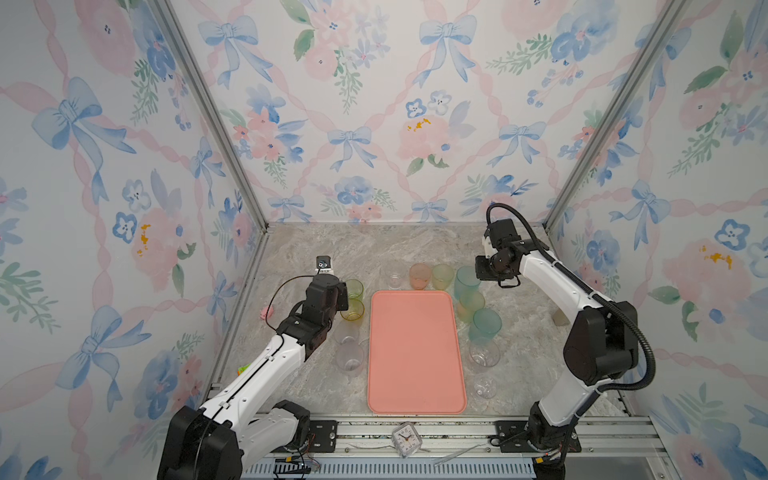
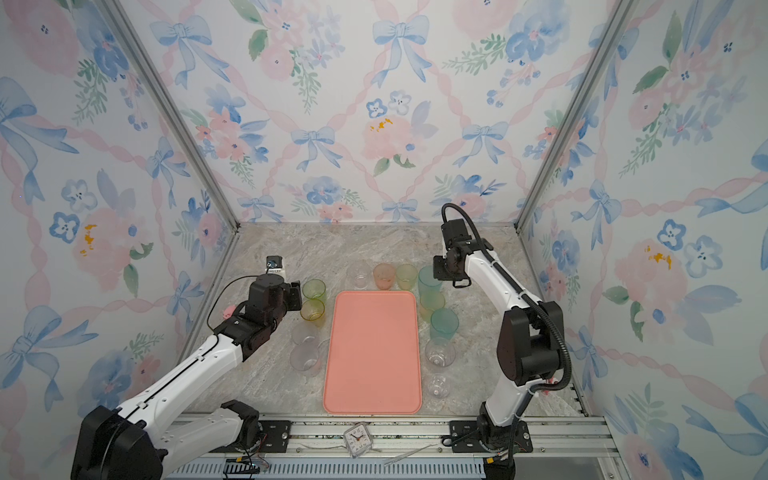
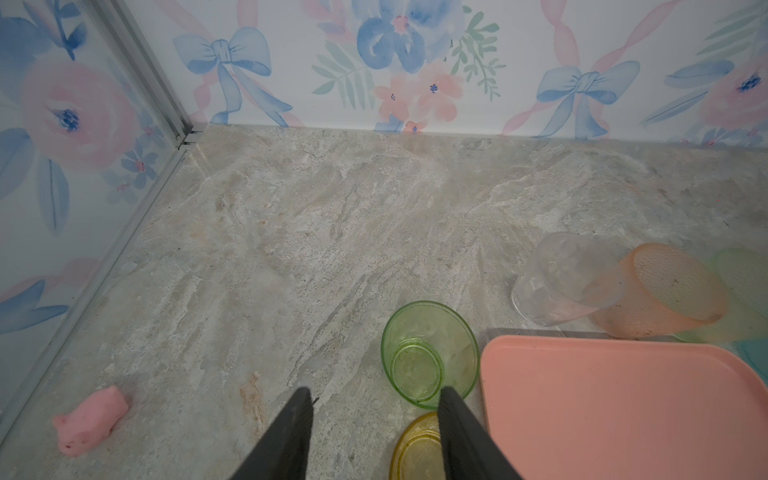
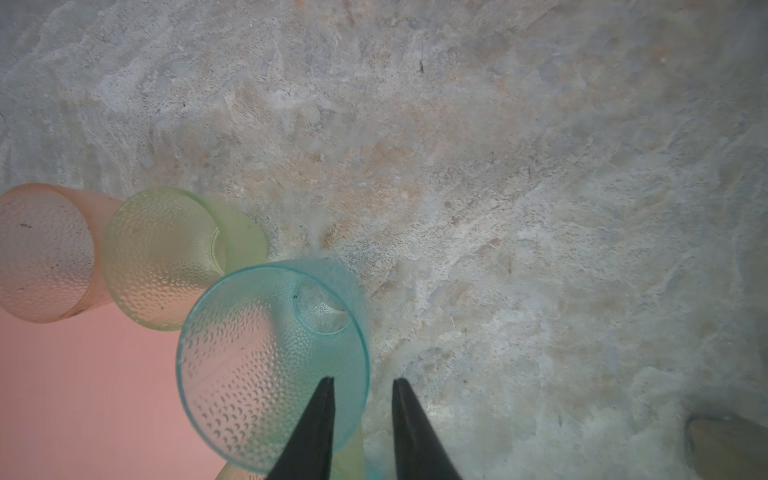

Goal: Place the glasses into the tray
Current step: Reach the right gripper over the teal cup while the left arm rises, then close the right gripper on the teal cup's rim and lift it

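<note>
Glasses: we count about a dozen upright tumblers ringing the tray on its left, far and right sides; none stands on it yet.
Tray: salmon slab lying lengthwise, near to far, bare across its whole face.
Target, right arm: we judge it to be the tall teal glass, standing just off the tray's far right corner with its long axis vertical.
Right gripper: jaws narrowly parted and straddling the teal rim, one finger inside the mouth, one outside; whether they pinch the wall yet, we cannot tell.
Target, left arm: green glass, just beside the tray's far left corner; a yellow glass stands directly nearer the arm.
Left gripper: jaws spread and empty, one fingertip at the green rim, mostly bare table between them.
Nearer arm: each serves its own side.
Neighbours: a yellow-green glass touches or nearly touches the teal one, so we would lift straight up.
Open room: the whole tray; the carry is short and inward.
</note>
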`<state>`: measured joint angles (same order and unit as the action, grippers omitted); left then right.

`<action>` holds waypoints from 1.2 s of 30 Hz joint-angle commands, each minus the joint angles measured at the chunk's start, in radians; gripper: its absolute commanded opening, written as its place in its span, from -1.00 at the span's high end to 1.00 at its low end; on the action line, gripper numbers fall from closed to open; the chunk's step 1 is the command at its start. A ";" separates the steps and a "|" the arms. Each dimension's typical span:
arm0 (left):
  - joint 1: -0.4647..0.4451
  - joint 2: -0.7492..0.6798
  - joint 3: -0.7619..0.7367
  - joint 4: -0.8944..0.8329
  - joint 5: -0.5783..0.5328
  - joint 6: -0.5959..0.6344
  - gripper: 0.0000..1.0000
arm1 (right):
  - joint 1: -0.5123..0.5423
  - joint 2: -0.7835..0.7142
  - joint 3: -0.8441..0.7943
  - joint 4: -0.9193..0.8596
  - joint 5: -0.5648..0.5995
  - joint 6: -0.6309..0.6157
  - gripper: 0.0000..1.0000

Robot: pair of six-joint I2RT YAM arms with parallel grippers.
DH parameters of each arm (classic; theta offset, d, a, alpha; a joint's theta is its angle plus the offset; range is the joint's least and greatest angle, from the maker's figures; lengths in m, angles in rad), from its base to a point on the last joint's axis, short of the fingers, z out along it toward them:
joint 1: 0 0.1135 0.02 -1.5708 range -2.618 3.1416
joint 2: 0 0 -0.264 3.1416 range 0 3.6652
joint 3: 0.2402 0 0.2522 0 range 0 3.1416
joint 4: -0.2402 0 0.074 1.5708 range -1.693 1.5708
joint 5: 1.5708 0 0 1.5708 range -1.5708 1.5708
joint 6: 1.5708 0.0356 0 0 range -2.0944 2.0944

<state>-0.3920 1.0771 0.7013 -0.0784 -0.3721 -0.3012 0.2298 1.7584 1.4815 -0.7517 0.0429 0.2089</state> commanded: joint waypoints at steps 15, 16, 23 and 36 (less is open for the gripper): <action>0.022 0.050 0.061 -0.020 0.010 0.008 0.00 | 0.000 0.104 0.089 -0.025 -0.013 -0.006 0.55; 0.023 0.053 0.062 -0.020 0.011 0.008 0.00 | 0.002 0.107 0.091 -0.025 -0.009 -0.007 0.55; 0.026 0.062 0.063 -0.018 0.019 0.010 0.03 | 0.010 0.126 0.101 -0.041 0.012 -0.017 0.65; 0.028 0.057 0.055 -0.016 0.030 0.017 0.09 | 0.034 0.110 0.091 -0.035 0.108 -0.042 0.91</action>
<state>-0.3714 1.1343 0.7464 -0.0849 -0.3565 -0.2996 0.2501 1.8740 1.5597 -0.7677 0.0967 0.1783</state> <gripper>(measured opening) 0.459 0.067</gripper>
